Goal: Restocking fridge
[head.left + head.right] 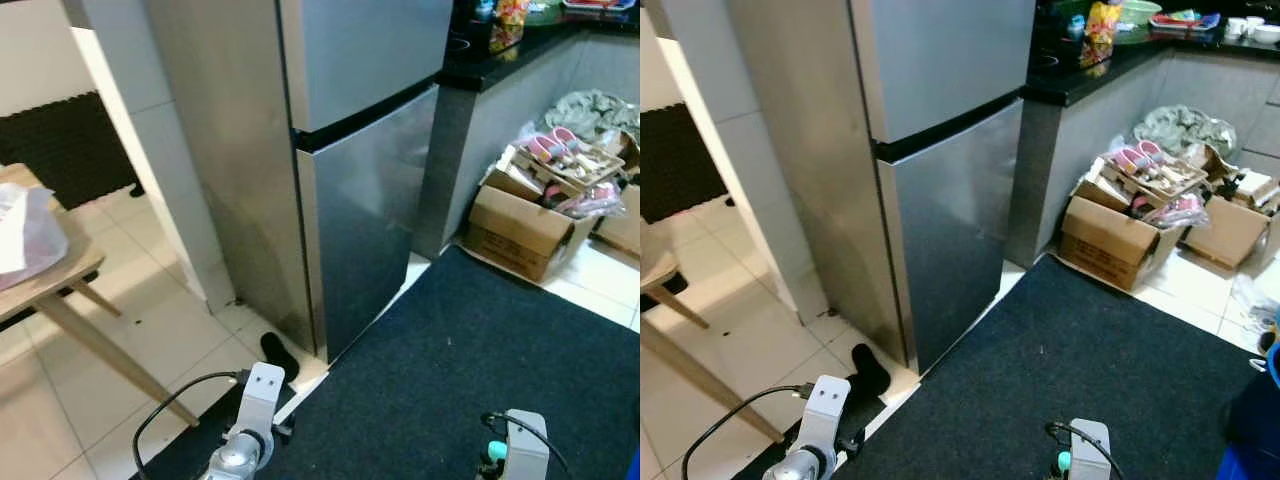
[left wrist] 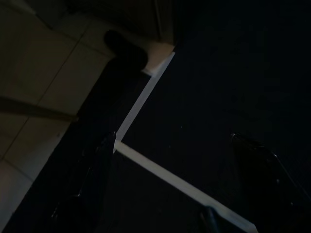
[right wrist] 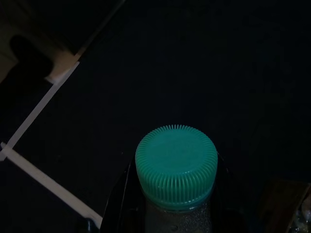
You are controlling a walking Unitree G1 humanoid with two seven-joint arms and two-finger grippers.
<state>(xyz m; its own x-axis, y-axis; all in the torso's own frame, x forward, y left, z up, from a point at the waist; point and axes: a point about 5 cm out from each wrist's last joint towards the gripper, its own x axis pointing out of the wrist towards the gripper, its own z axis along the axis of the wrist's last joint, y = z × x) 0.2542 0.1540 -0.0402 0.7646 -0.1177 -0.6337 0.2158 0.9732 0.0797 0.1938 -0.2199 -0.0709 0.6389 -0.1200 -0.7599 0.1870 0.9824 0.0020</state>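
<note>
Right claw [image 3: 170, 213] clenched around green-capped bottle [image 3: 176, 165], shut fridge [image 1: 330, 170] ahead.

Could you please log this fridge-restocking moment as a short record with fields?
fridge: silver two-door fridge, both doors shut
right gripper: holds a bottle with a ribbed green cap
left gripper: open, holding nothing, hanging over the dark rug
floor item: black object on the tiles at the fridge's foot
counter: black worktop beside the fridge
boxes: cardboard boxes of clutter beside the rug
</note>
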